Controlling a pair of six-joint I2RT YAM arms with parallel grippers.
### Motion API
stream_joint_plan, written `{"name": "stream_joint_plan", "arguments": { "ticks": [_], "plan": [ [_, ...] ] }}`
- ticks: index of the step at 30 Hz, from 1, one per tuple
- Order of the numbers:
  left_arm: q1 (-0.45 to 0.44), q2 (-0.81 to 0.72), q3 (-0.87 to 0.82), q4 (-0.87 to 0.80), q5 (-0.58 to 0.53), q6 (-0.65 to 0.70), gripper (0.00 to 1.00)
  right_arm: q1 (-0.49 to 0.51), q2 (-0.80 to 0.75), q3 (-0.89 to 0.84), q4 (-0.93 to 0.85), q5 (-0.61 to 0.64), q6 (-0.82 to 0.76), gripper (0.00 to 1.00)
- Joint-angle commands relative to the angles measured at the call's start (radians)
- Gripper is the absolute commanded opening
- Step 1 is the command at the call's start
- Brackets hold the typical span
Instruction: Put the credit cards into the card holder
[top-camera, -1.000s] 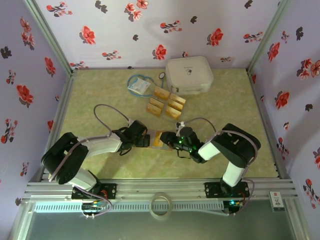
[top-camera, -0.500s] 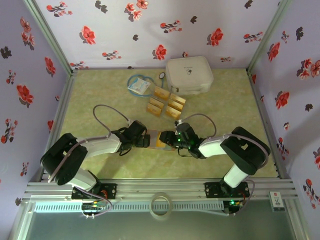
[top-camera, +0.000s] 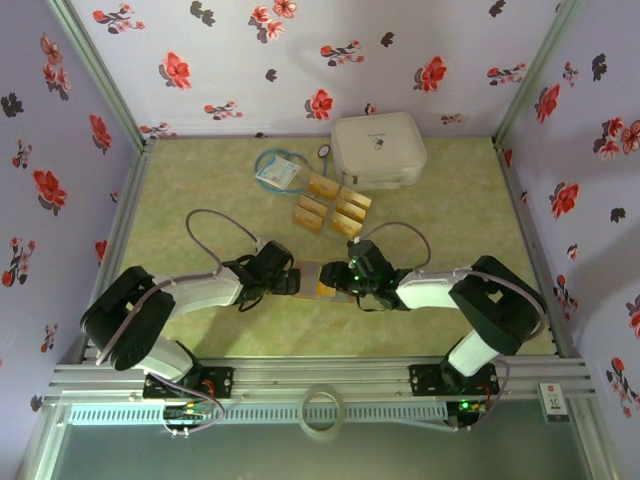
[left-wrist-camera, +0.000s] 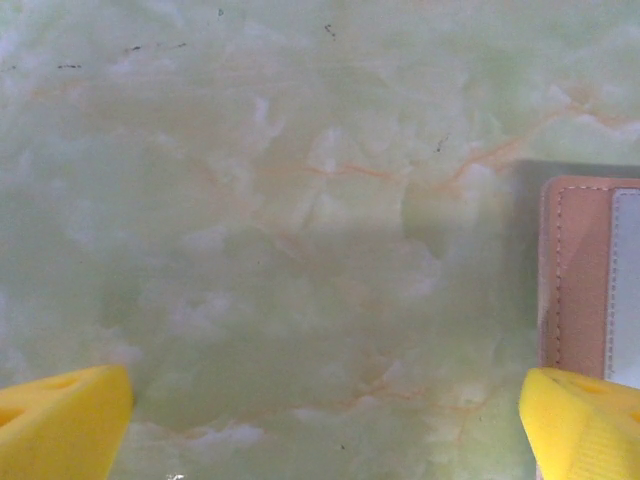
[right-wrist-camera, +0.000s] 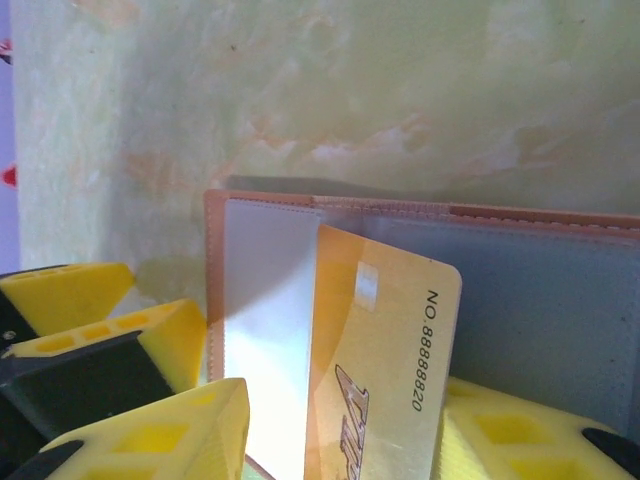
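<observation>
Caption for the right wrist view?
Credit card lying on the open card holder, between the spread fingers of the right gripper.

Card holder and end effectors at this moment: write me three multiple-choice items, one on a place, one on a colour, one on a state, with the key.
1. Where does the card holder lie?
A) between the left end effector and the right end effector
B) against the white case
C) on the blue-white packet

2. What colour are the left end effector's fingers?
A) black
B) yellow
C) red

3. How is the card holder?
A) folded shut
B) standing on edge
C) lying open with a credit card on its inside

Key:
1 A, since the top view shows it between the two arm tips.
2 B, since the left wrist view shows yellow at both lower corners.
3 C, since the right wrist view shows its grey inside with the card across it.
</observation>
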Motion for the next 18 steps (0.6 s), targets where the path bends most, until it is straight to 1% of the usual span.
{"name": "stream_joint_plan", "arguments": {
  "ticks": [1, 6, 18],
  "plan": [
    [-0.006, 0.021, -0.032, -0.027, 0.055, -0.029, 1.00, 0.007, -0.017, 0.063, -0.181, 0.044, -0.081, 0.47],
    [-0.007, 0.027, -0.033, -0.018, 0.062, -0.029, 1.00, 0.007, 0.004, 0.116, -0.268, 0.056, -0.127, 0.48],
    [-0.006, 0.034, -0.039, -0.001, 0.069, -0.029, 1.00, 0.009, 0.066, 0.166, -0.260, -0.002, -0.134, 0.47]
  ]
}}
